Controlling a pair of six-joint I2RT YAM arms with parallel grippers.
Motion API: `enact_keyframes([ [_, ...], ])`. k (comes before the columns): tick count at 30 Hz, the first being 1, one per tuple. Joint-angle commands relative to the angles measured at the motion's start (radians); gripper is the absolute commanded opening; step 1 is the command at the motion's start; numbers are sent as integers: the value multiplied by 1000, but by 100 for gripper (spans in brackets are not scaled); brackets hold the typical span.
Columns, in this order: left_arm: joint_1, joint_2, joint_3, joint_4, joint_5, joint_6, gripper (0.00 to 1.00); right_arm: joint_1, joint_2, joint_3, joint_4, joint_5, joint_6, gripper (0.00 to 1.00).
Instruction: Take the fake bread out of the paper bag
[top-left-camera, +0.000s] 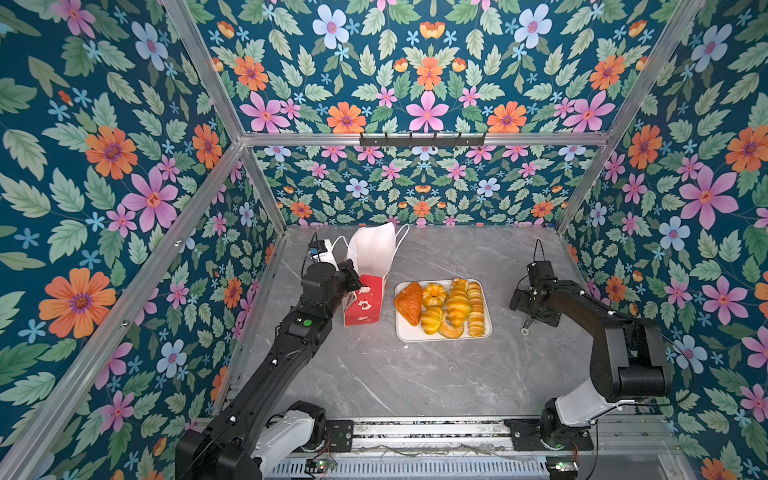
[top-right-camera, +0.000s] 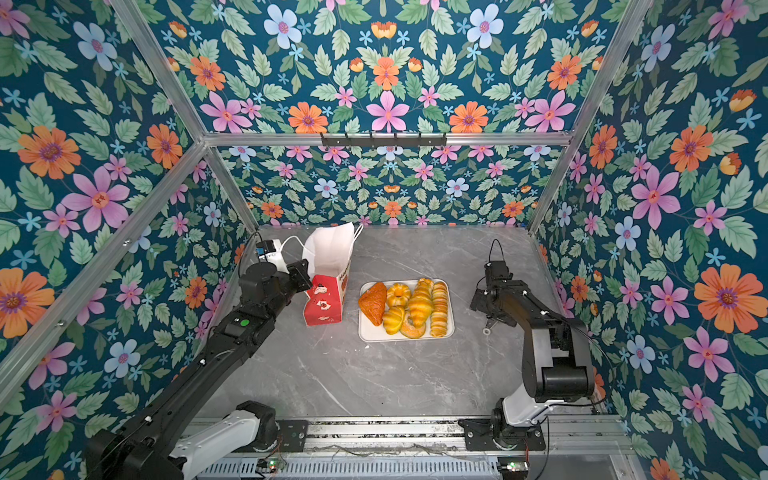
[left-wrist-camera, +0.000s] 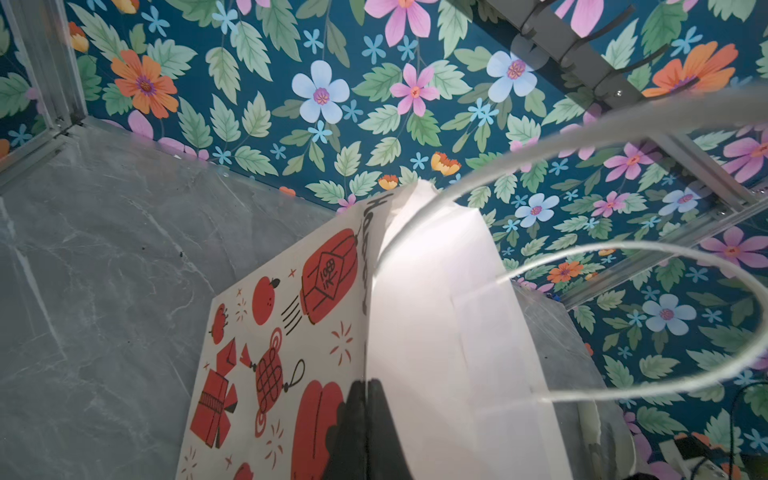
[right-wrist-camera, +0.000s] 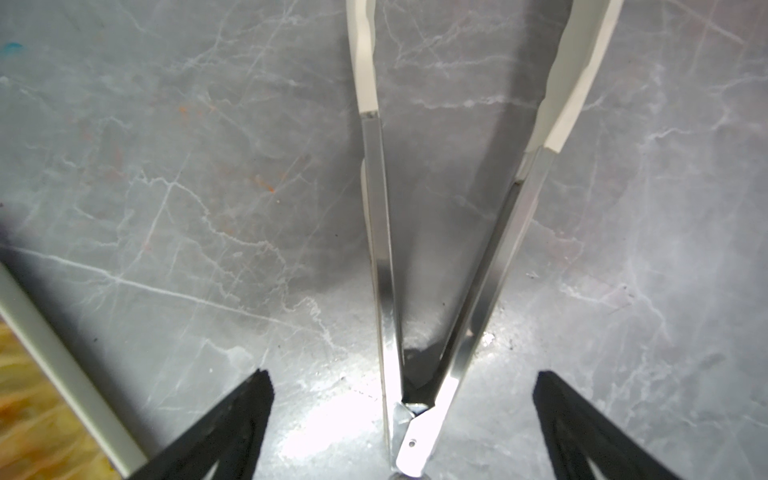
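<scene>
The paper bag (top-left-camera: 365, 305) (top-right-camera: 326, 305) stands upright left of the tray, red at the base, with its white-lined mouth open at the top. My left gripper (top-left-camera: 360, 286) (top-right-camera: 309, 276) (left-wrist-camera: 365, 382) is shut on the bag's side edge (left-wrist-camera: 291, 332), one finger on the printed outside and one on the white lining. Its cord handles (left-wrist-camera: 623, 249) loop free. Several pieces of fake bread (top-left-camera: 446, 307) (top-right-camera: 411, 307) (right-wrist-camera: 25, 395) lie on the white tray (top-left-camera: 440, 337) (top-right-camera: 403, 337) (right-wrist-camera: 62, 365). The bag's inside is partly hidden. My right gripper (top-left-camera: 519, 305) (top-right-camera: 482, 305) (right-wrist-camera: 403, 378) hangs open right of the tray, above metal tongs.
Metal tongs (right-wrist-camera: 382, 249) (top-left-camera: 525, 326) (top-right-camera: 488, 326) with white tips lie on the grey marble table under my right gripper. Floral walls with aluminium posts close in the back and sides. A black hook rail (top-left-camera: 422, 139) runs along the back wall.
</scene>
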Motion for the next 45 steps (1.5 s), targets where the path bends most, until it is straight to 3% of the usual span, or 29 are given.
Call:
enact_keyframes([
  [1, 17, 2, 8, 21, 22, 22, 0, 0, 3, 1, 9, -3, 8, 99],
  [10, 93, 31, 22, 27, 94, 34, 2, 0, 8, 3, 16, -20, 10, 99],
  [15, 147, 75, 36, 40, 154, 33, 17, 0, 7, 1, 18, -25, 10, 99],
  [19, 167, 88, 38, 59, 172, 25, 44, 0, 1, -4, 22, -27, 10, 99],
  [22, 179, 81, 41, 68, 171, 22, 57, 0, -1, -5, 23, -31, 10, 99],
  [32, 193, -13, 52, 70, 174, 7, 82, 0, -1, -5, 22, -28, 13, 99],
  [37, 195, -119, 63, -1, 168, 4, 87, 0, -6, -9, 25, -30, 23, 99],
  [41, 195, -247, 60, -67, 98, 34, 88, 0, -33, -28, 45, -34, 36, 99],
  [45, 195, -378, -9, -115, -119, 142, 91, 0, -77, -48, 66, -27, 54, 99],
])
